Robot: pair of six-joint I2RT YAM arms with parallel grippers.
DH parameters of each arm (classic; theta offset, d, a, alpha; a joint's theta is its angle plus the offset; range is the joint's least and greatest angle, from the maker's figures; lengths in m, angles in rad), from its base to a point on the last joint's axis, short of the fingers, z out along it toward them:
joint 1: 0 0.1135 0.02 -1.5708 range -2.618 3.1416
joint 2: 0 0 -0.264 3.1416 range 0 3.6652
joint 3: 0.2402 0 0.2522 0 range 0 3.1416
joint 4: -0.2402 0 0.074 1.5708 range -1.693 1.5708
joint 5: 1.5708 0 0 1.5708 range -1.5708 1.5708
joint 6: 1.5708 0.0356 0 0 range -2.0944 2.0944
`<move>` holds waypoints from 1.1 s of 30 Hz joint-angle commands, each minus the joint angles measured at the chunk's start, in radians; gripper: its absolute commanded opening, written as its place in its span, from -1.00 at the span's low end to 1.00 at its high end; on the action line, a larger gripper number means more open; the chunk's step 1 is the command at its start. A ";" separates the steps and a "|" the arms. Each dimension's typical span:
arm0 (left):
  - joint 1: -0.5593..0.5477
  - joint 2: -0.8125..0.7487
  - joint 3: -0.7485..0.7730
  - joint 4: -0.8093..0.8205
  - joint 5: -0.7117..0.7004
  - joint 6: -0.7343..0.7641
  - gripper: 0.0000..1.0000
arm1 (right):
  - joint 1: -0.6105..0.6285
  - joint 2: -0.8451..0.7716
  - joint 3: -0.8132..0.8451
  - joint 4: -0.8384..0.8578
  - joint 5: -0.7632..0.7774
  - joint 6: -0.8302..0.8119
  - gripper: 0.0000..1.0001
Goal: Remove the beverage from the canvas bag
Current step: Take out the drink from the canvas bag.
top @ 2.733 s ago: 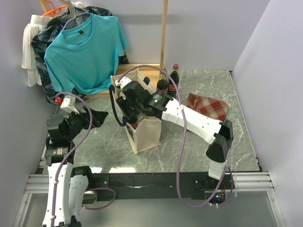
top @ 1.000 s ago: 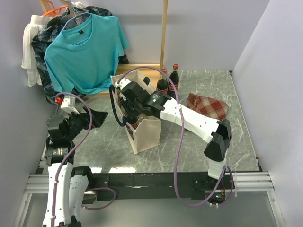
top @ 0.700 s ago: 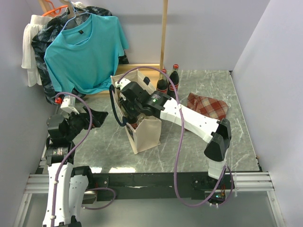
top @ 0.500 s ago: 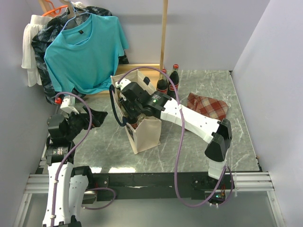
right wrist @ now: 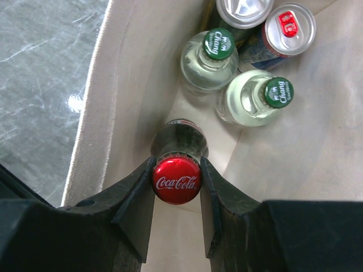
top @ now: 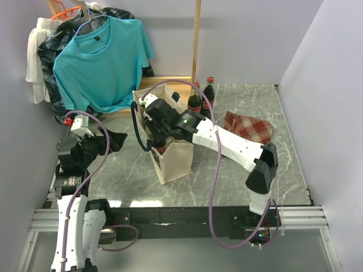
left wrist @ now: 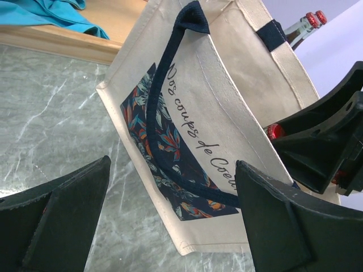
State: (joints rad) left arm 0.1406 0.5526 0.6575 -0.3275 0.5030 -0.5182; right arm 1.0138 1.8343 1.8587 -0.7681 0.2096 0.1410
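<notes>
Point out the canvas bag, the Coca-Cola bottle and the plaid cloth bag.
canvas bag [left wrist: 238, 107]: left wrist view, cream side panel.
Coca-Cola bottle [right wrist: 176, 181]: right wrist view, red cap.
plaid cloth bag [top: 248, 127]: top external view, middle of the fabric.

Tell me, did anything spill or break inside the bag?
Nothing stands out. Inside the canvas bag, the Coca-Cola bottle, two green-capped bottles and two cans all look sealed, and no liquid shows. The right end effector is clamped on the Coca-Cola bottle's cap.
</notes>
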 commanded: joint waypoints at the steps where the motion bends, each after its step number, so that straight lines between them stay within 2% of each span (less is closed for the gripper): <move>1: 0.005 -0.010 -0.006 0.002 -0.015 -0.011 0.93 | -0.003 -0.115 0.017 0.113 0.071 -0.006 -1.00; 10: 0.005 0.000 -0.006 0.002 -0.014 -0.013 0.93 | -0.003 -0.132 0.048 0.113 0.106 -0.015 -1.00; 14: 0.007 0.012 -0.004 0.008 0.032 -0.006 0.93 | -0.003 -0.144 0.056 0.118 0.129 -0.015 -1.00; 33: 0.005 0.017 -0.010 0.013 0.028 -0.013 0.93 | -0.009 -0.231 -0.004 0.170 0.192 -0.021 -1.00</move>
State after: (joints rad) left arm 0.1410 0.5682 0.6453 -0.3275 0.5117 -0.5198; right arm 1.0134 1.6951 1.8446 -0.7570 0.3359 0.1329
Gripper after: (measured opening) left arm 0.966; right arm 0.405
